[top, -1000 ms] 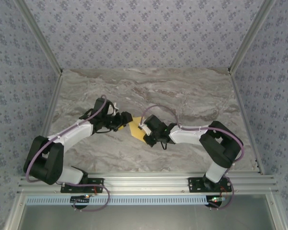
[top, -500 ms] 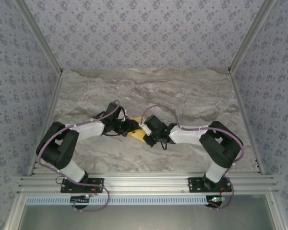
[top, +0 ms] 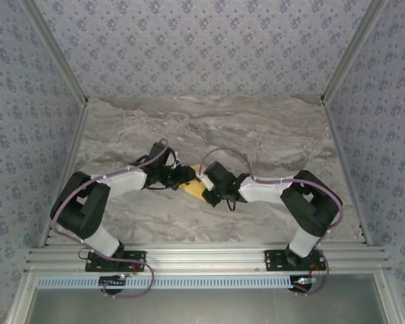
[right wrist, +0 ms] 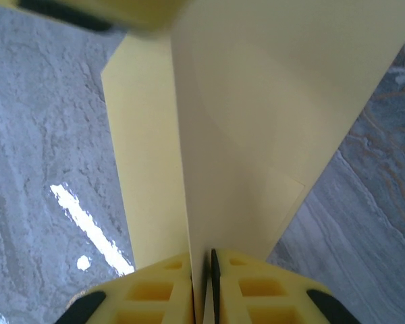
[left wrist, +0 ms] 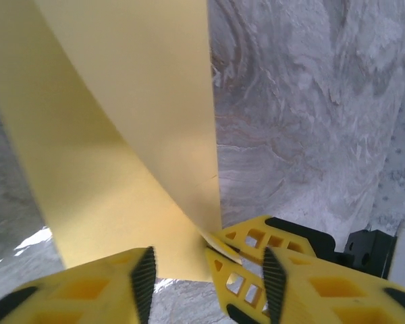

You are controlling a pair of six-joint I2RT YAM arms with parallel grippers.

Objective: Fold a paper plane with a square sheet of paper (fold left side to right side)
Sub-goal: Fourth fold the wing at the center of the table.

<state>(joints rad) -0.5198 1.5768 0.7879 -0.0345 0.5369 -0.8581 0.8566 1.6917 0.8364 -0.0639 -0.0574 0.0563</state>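
Marble top (top: 270, 135) bare all round | sheet (left wrist: 121, 135) curled up | R jaws pinch edge | L jaws apart

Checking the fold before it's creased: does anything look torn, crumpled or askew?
No tears or crumples show. The square sheet of paper bows up off the table in a smooth curl, one edge pinched in the right gripper.

The worktop (top: 270, 135) is a grey, brown-veined marble-look slab, glossy enough to carry a bright streak of glare (right wrist: 88, 226). Walls (top: 202, 47) papered in a small blue-grey floral print close its far, left and right edges. Slanting aluminium posts (top: 54, 50) mark the far corners. Aluminium rails (top: 209, 256) and a slotted strip (top: 209, 281) run along the near edge.
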